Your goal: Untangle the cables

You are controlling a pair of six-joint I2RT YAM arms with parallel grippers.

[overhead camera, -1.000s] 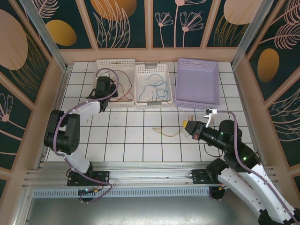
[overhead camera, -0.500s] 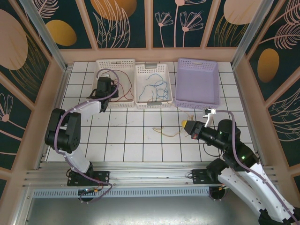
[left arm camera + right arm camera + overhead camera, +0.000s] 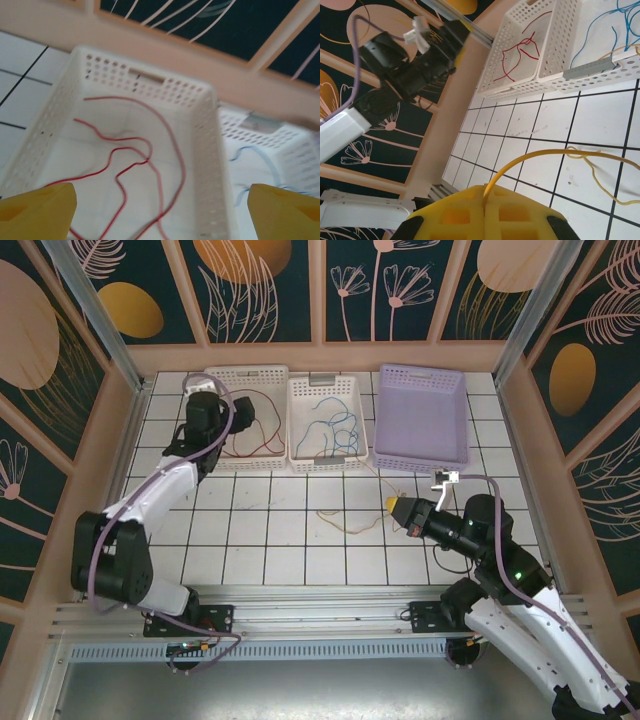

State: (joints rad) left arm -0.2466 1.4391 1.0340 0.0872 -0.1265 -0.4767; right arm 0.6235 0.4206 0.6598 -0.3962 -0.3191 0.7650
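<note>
Right pincer (image 3: pixel 484 210) was clamped on the seemingly limp, featherlight tan cable (image 3: pixel 530 157) trailing ahead over the counter (image 3: pixel 600 120), best held near its end; left pincer (image 3: pixel 160 212) gaped empty above the red cable (image 3: pixel 183 170) in a basket (image 3: pixel 210 150).

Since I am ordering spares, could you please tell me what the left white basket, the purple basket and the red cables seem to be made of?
The left white basket looks like matte moulded plastic: thin walls with rows of holes. The purple basket seems the same, with similar holes. The red cables look like thin plastic-coated wire, holding loose bends; their core is hidden.
</note>
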